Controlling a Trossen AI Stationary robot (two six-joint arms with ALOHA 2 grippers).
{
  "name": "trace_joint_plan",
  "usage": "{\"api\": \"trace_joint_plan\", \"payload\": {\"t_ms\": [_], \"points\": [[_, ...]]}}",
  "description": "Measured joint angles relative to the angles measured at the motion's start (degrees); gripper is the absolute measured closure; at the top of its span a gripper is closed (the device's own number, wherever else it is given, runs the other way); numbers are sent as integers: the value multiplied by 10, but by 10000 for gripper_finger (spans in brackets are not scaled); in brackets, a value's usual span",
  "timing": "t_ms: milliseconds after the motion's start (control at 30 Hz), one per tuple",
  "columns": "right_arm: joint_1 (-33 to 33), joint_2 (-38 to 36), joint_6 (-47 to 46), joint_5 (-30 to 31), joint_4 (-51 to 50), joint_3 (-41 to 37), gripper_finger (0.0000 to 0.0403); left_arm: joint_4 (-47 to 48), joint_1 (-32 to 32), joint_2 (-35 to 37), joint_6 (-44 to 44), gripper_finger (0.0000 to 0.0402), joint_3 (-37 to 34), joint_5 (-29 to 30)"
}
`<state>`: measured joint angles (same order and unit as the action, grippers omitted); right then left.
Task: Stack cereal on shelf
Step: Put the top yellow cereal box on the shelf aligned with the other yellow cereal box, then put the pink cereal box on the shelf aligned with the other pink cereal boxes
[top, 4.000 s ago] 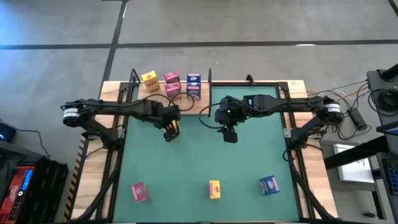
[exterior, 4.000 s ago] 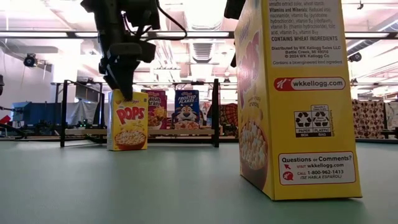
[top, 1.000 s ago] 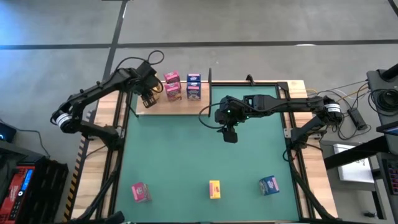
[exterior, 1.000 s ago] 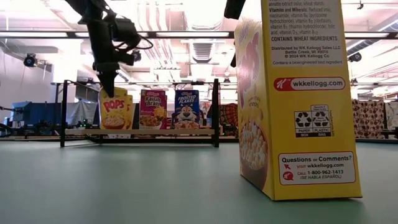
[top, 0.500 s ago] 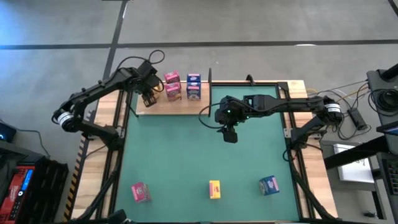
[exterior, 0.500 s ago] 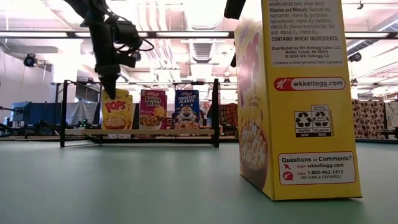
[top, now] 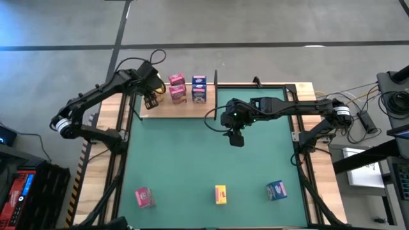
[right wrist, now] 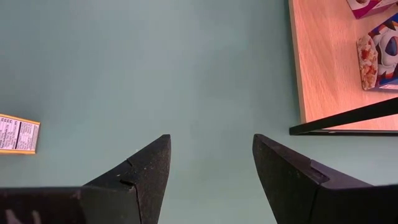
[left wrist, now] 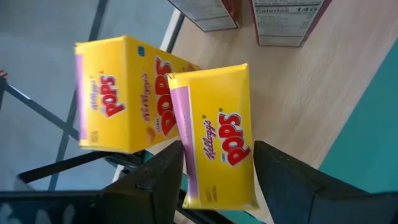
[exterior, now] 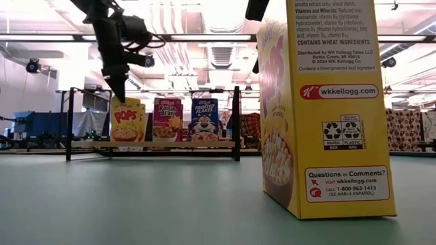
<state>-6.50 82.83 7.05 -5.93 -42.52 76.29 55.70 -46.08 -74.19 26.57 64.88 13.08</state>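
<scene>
The left arm reaches to eleven o'clock over the pale wooden shelf board (top: 185,107). Its left hand (left wrist: 214,165) points down, fingers slightly parted around the front yellow cardboard Pops cereal box (left wrist: 214,140). The right hand (top: 236,139) hovers mid-table, fingers apart, empty.

Yellow Pops box (left wrist: 214,134), red lettering; pale wooden shelf (top: 182,107); green mat (top: 211,160)

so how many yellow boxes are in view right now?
3. Two stand together at the shelf's left end: one at the left hand, one just beyond it. The third stands mid-front on the green mat. From above, the left hand mostly hides the two on the shelf.
</scene>
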Motion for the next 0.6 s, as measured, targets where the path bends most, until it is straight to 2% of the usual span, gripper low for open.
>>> {"api": "trace_joint_plan", "payload": {"t_ms": [600], "points": [[0, 0, 0, 0, 0, 0, 186, -8, 7, 52, 12, 223, 1, 6]]}}
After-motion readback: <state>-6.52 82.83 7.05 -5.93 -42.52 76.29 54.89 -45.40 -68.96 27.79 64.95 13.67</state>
